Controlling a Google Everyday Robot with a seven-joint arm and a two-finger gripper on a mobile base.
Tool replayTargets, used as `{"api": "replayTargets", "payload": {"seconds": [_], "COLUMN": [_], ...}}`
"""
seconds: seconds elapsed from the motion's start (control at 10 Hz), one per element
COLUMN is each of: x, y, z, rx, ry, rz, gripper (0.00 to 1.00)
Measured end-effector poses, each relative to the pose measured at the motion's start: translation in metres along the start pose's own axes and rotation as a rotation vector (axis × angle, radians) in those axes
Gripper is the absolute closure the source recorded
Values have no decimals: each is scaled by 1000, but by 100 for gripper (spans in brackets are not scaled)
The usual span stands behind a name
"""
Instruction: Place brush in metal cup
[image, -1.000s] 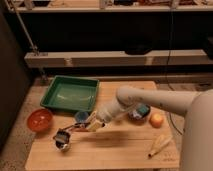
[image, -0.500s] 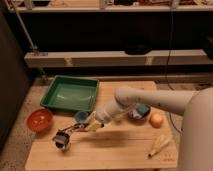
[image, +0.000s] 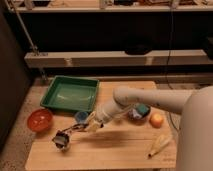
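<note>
The small shiny silver metal cup (image: 61, 140) stands near the front left corner of the light wooden table (image: 115, 152), and the two-finger gripper (image: 75, 131) of the white robot arm (image: 145, 100) is just beside it, a little to the right and above it. A slim dark handle goes from the gripper down and left toward the cup, so the small dish brush with the black handle (image: 67, 134) seems to reach the cup or to lie over its mouth; whether the head is inside the cup I cannot tell. The gripper is opening around the brush handle, and its fingers stand a little apart. The cup looks short, with a bright rim and a dark inside. The head of the brush is not distinguishable from the cup. Behind the gripper there is a small light blue plastic cup (image: 80, 116), and further back a green rectangular plastic tray (image: 71, 94). An orange-red round bowl (image: 40, 119) is left of the table. At the right side lie a teal bowl (image: 141, 111), an orange round fruit (image: 157, 120) and a pale yellow elongated object (image: 160, 145).
</note>
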Motion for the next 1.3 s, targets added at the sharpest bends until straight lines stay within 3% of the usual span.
{"api": "replayTargets", "payload": {"seconds": [0.5,1.3], "x": [1,1], "y": [2,3], "z": [3,4], "rx": [-12,-17], "ry": [-1,-6], "rz": [-9,-18], "gripper": [22,20]}}
